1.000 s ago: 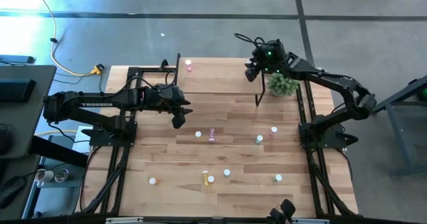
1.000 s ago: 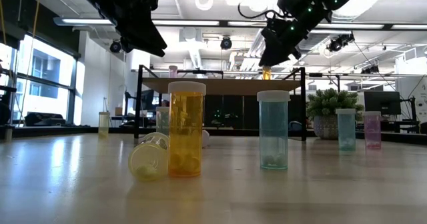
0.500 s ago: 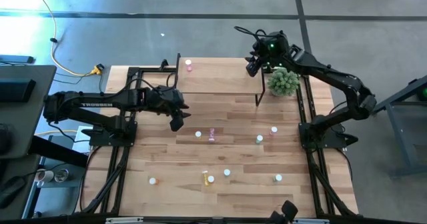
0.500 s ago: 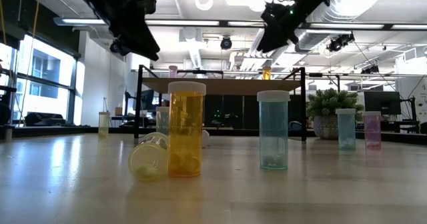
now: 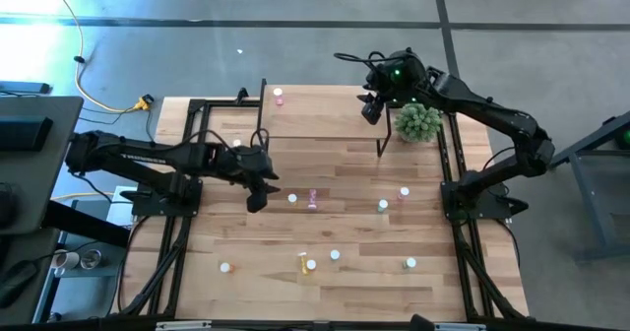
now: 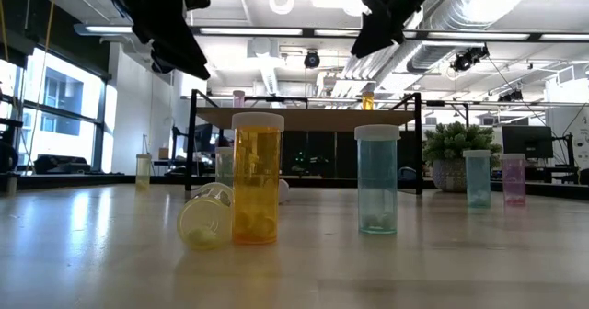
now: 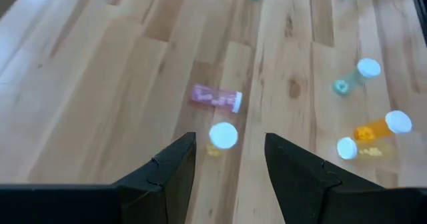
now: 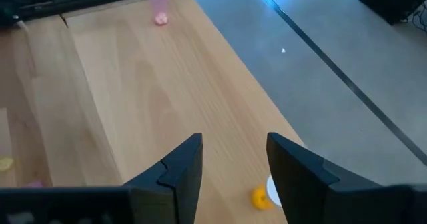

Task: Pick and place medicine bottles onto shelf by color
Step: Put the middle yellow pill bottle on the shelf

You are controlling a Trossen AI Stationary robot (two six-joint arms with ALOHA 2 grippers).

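The shelf point(image 5: 325, 112) is a light-wood board on black legs at the table's far edge. On it stand a pink bottle point(image 5: 279, 97) point(image 8: 157, 4) at the left end and an orange bottle point(image 8: 260, 197) point(image 6: 368, 100) near the right end. My right gripper point(image 8: 233, 164) point(image 5: 369, 109) hangs open above the shelf's right end, over the orange bottle, holding nothing. My left gripper point(image 7: 230, 167) point(image 5: 258, 201) is open above the table, just left of a yellow white-capped bottle point(image 7: 223, 136) point(image 5: 292, 199). A pink bottle point(image 7: 215, 97) point(image 5: 313, 199) lies on its side beyond it.
Several more bottles stand or lie scattered on the table's near half, among them a yellow one on its side point(image 5: 303, 262) and green ones point(image 5: 383, 205) point(image 5: 409, 263). A green potted plant point(image 5: 417, 122) stands right of the shelf, near my right arm.
My left gripper has swung toward the table's near edge and come up beside the yellow white-capped bottle, still open. My right gripper has risen above the shelf's right end, still open. The orange bottle has stayed standing on the shelf.
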